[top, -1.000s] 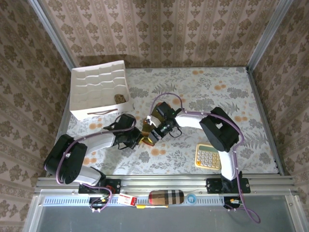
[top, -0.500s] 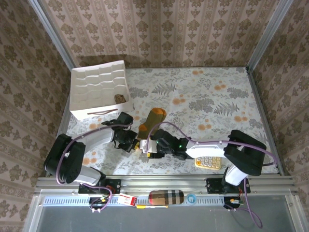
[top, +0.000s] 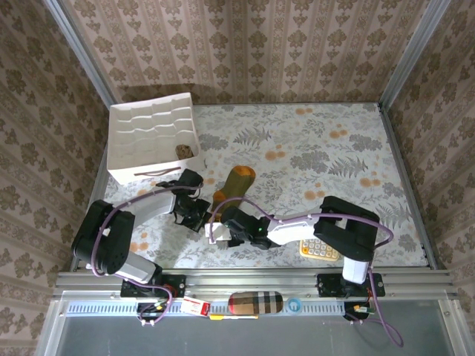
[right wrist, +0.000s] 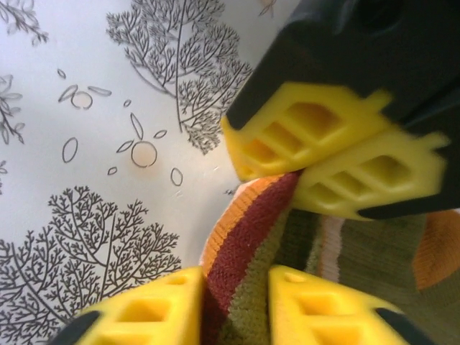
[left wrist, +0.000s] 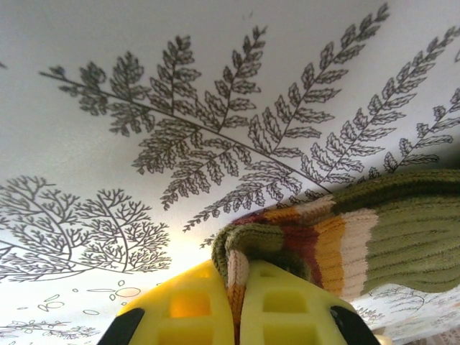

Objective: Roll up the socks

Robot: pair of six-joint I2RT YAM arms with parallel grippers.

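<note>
Writing on the small red-and-white label (top: pixel 194 306) at the front rail is too small to read, and the keys of the yellow calculator (top: pixel 319 249) on the table's (top: pixel 326 148) near right side are likewise illegible; the right arm crosses the calculator's far edge. Just right of the label on that rail lie a beige plaid case (top: pixel 256 302) and then a small blue round cap (top: pixel 294 303). A white divided box (top: pixel 145 175) stands at the far left corner of the floral cloth, and a brown bundle (top: pixel 185 150), too small to make out in detail, sits in the compartment at the corner nearest the arms' working spot. The olive sock (top: pixel 234 187) lies flat near the middle of the table, its orange toe pointing away from the arms and its striped cuff toward them. Both grippers meet at that cuff. The left gripper (left wrist: pixel 237 309) has its yellow fingers (left wrist: pixel 190 305) pressed together on a folded edge of the orange, cream and maroon stripes. The right gripper (right wrist: pixel 237 309) comes in just beside it, jaws narrow, with the striped cuff filling the gap and the jaws still closing, so it is not yet pinched there. From the right wrist, the left gripper (right wrist: pixel 296 176) shows directly ahead, clamped on the same fold.
</note>
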